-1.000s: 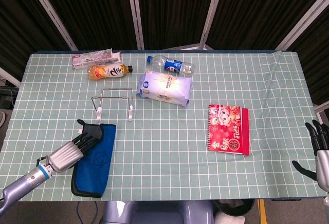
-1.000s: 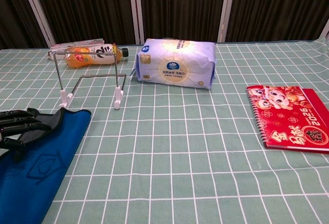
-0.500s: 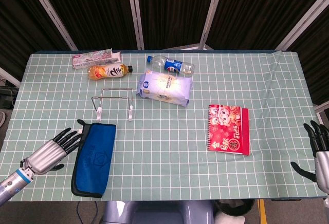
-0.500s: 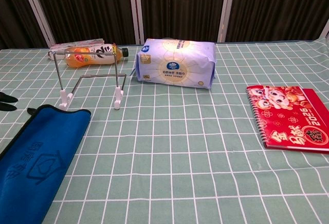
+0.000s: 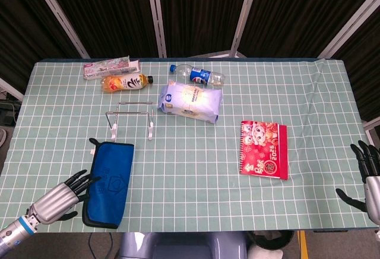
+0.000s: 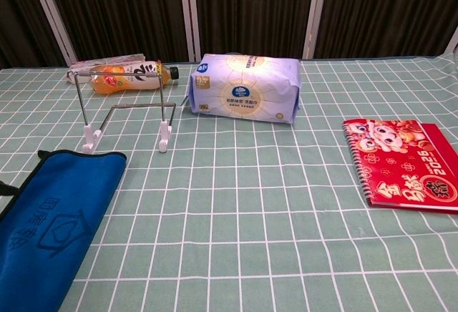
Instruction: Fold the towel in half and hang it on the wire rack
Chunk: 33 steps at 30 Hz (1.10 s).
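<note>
The blue towel [image 5: 108,183] lies flat on the green checked tablecloth [image 5: 196,205], already doubled into a long narrow strip with a dark edging. It sits just in front of the wire rack [image 5: 130,118], toward the robot, with its far short end close to the rack's white feet but not touching them. The rack stands upright and bare.

The left hand [image 5: 58,198] is just beside the towel's near left edge, fingers spread and pointing toward the cloth, holding nothing; I cannot tell whether the fingertips brush the towel's border. The right hand [image 5: 369,174] hangs far off from the rack, past the tablecloth's right edge, fingers apart and empty.

Behind the rack lies an orange drink bottle [image 5: 125,82] on its side, and behind that a flat pink box [image 5: 111,67]. To the rack's right rests a light purple tissue pack [image 5: 190,101], with a clear water bottle [image 5: 197,75] lying beyond it. Well to the right of the rack lies a red spiral calendar [image 5: 264,149].
</note>
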Each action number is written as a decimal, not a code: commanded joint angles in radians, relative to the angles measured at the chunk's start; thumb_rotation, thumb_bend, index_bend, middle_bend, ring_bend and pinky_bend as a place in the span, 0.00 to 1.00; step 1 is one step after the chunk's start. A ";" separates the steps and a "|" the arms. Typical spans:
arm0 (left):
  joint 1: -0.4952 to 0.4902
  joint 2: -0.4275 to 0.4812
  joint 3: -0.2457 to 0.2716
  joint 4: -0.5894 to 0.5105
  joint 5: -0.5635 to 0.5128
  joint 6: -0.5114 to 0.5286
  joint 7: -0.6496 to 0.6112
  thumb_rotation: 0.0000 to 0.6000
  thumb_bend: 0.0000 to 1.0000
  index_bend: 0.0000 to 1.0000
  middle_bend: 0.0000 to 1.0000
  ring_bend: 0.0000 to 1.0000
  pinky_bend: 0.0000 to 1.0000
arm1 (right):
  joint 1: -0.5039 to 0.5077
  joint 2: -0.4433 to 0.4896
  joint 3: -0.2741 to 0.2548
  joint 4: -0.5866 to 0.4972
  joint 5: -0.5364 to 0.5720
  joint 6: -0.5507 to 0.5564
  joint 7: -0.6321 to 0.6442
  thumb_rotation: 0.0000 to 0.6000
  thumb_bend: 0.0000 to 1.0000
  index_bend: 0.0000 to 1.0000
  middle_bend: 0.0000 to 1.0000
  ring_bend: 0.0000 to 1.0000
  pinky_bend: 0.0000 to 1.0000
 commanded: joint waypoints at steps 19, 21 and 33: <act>0.039 -0.088 0.016 0.126 0.023 -0.025 -0.035 1.00 0.34 0.56 0.00 0.00 0.00 | 0.000 0.005 0.004 0.007 0.014 -0.005 0.018 1.00 0.00 0.00 0.00 0.00 0.00; 0.044 -0.107 0.015 0.153 0.027 -0.019 -0.046 1.00 0.34 0.54 0.00 0.00 0.00 | 0.001 0.005 0.003 0.006 0.012 -0.006 0.015 1.00 0.00 0.00 0.00 0.00 0.00; 0.036 -0.154 0.009 0.197 0.042 -0.016 -0.050 1.00 0.34 0.51 0.00 0.00 0.00 | 0.000 0.006 0.004 0.004 0.015 -0.006 0.016 1.00 0.00 0.00 0.00 0.00 0.00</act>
